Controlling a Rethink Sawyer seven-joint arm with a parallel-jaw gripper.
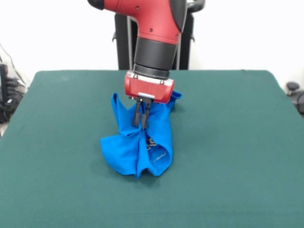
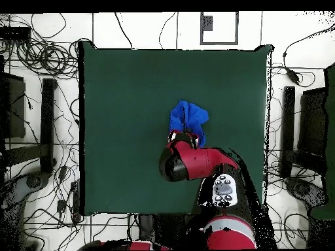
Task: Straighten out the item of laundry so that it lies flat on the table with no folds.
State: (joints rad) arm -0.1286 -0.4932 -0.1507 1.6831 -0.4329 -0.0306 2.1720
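Fingers point(image 1: 141, 118) pinched together on a ridge of the blue T-shirt point(image 1: 137, 152), bunched and hanging beneath them onto the green bench point(image 1: 228, 142). Best raised slowly, then dragged sideways, letting folds below the fingers unfurl flat.

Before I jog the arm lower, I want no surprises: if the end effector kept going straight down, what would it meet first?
The end effector points down into the bunched blue T-shirt, apparently pinching a fold already. Below that cloth it would likely meet the table.
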